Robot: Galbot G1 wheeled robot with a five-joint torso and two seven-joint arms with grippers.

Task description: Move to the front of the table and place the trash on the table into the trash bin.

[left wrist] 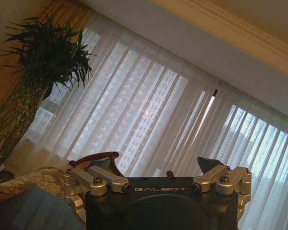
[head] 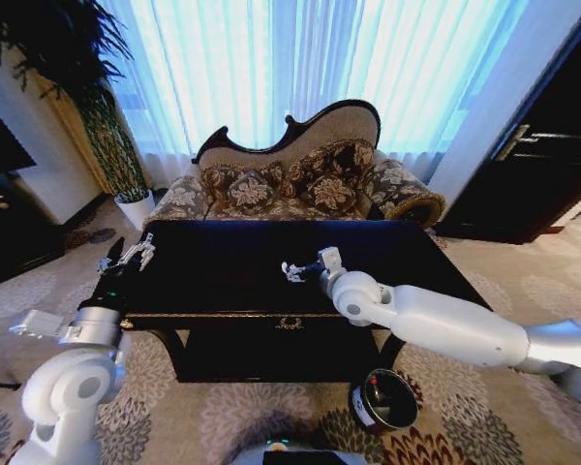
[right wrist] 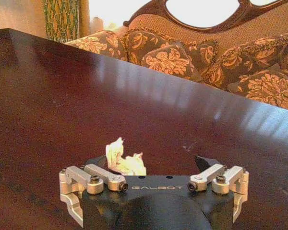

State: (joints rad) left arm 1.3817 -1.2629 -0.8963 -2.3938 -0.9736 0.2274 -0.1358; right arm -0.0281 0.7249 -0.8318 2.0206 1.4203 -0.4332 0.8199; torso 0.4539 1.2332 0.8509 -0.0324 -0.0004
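The dark glossy table [head: 223, 276] stands straight ahead. My right arm reaches over its middle, and the right gripper [head: 292, 271] hovers low above the top. In the right wrist view that gripper [right wrist: 152, 162] is open, and a small crumpled white paper wad [right wrist: 126, 161], a piece of the trash, lies on the table [right wrist: 62, 96] between the fingers, close to one of them. The left gripper [head: 131, 254] is raised by the table's left front corner; it [left wrist: 149, 167] is open, holds nothing and points up at the curtains. The round dark trash bin [head: 382, 399] sits on the carpet below the front right of the table.
A patterned sofa [head: 300, 179] stands right behind the table, in front of bright curtains. A tall potted plant [head: 107, 116] fills the back left corner and a dark cabinet [head: 542, 165] the right side. Patterned carpet lies around the bin.
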